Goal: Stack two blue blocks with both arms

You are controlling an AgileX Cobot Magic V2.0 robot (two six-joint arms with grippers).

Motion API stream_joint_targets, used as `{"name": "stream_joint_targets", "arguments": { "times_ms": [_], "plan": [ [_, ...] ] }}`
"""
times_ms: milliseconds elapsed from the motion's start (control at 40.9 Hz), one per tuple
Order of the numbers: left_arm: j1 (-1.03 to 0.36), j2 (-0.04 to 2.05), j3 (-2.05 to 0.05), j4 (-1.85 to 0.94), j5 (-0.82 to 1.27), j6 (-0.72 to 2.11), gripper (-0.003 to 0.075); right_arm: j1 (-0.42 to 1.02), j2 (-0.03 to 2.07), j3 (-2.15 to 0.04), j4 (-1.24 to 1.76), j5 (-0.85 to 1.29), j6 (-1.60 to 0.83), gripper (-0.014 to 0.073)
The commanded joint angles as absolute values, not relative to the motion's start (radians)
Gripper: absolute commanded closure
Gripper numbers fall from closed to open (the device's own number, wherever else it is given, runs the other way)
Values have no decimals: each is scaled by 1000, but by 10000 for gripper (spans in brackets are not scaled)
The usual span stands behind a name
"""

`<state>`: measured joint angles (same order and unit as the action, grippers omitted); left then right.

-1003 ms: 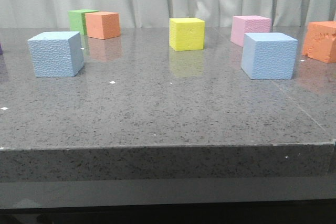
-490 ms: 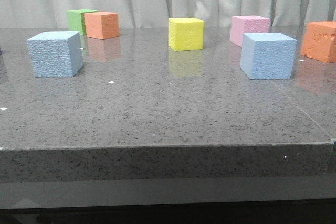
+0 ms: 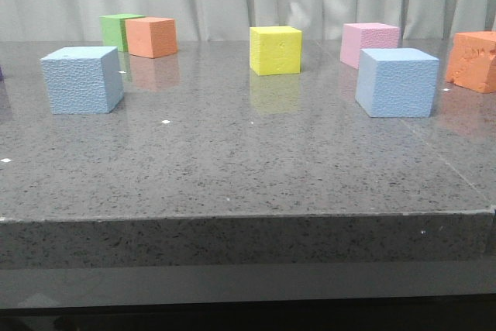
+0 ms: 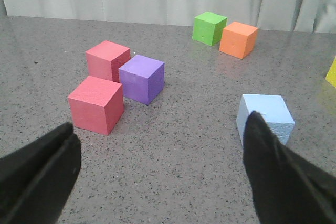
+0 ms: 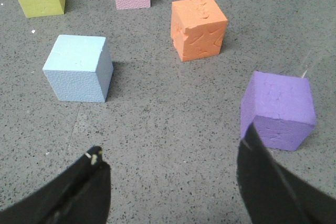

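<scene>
Two light blue foam cubes stand apart on the grey table. One blue block point(image 3: 82, 79) is at the left, also in the left wrist view point(image 4: 265, 116). The other blue block point(image 3: 397, 81) is at the right, also in the right wrist view point(image 5: 79, 67). My left gripper point(image 4: 160, 129) is open and empty, its one finger point(image 4: 273, 171) partly covering the left block. My right gripper point(image 5: 170, 142) is open and empty, short of the right block. Neither gripper shows in the front view.
A yellow cube point(image 3: 275, 49), pink cube point(image 3: 370, 43), orange cube point(image 3: 151, 36), green cube point(image 3: 116, 30) and a rough orange cube point(image 3: 473, 60) stand toward the back. Two red cubes point(image 4: 97, 103) and a purple cube point(image 4: 142, 78) lie at the left; another purple cube point(image 5: 278, 109) at the right.
</scene>
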<state>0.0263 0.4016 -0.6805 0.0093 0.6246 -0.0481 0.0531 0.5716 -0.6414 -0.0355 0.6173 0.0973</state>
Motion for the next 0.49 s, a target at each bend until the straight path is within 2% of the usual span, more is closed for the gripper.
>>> {"name": "stream_joint_targets", "arguments": {
  "times_ms": [0,171,294,465],
  "plan": [
    [20,417,-708,11,551,-48,103,48,579,-682,-32,573,88,63],
    [20,417,-708,11,551,-48,103,48,637,-776,-19,707,88,-34],
    [20,417,-708,11,551,-48,103,52,743,-882,50,832,69,-30],
    [20,417,-708,11,551,-48,103,103,921,-1014,222,962,-108,-28]
  ]
}}
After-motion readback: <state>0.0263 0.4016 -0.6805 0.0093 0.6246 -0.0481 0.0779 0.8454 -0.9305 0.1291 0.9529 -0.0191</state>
